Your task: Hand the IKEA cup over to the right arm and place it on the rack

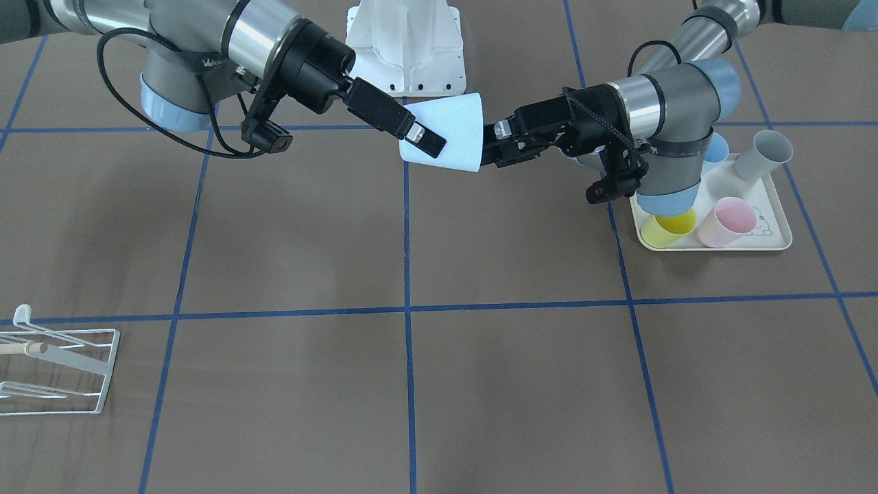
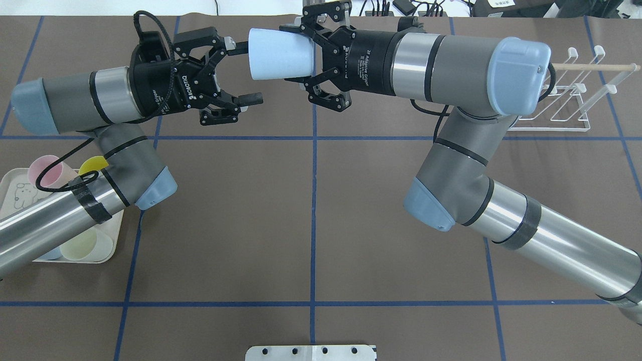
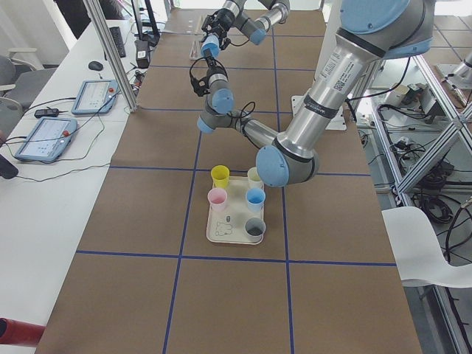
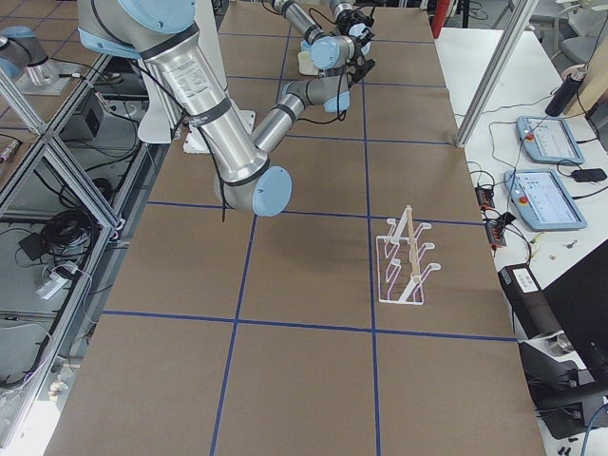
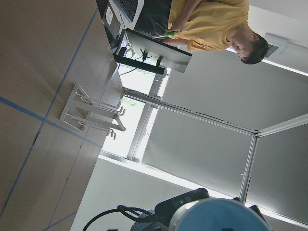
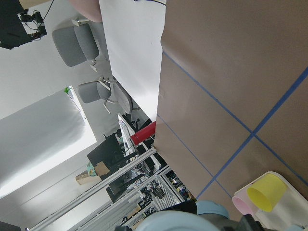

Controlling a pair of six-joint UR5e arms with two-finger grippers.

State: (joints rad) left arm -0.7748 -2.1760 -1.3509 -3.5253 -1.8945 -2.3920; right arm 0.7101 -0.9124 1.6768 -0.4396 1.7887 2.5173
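The light blue IKEA cup (image 2: 278, 54) hangs on its side in mid-air over the far middle of the table, also seen as the cup (image 1: 449, 130). My right gripper (image 2: 307, 57) is shut on its narrower end, one finger (image 1: 424, 139) lying across the cup's wall. My left gripper (image 2: 245, 73) is open at the cup's wider end: one finger reaches the rim, the other stands clear of the cup. From the front, the left gripper (image 1: 488, 145) sits just to the right of the cup. The white wire rack (image 2: 577, 103) with its wooden peg stands on the right, the rack (image 1: 58, 367) bearing nothing.
A cream tray (image 1: 778, 241) on the left arm's side holds yellow, pink, grey and blue cups. The left arm's elbow (image 2: 145, 185) hangs over that tray. The right arm's wrist (image 2: 516, 70) is well away from the rack. A person shows in the left wrist view.
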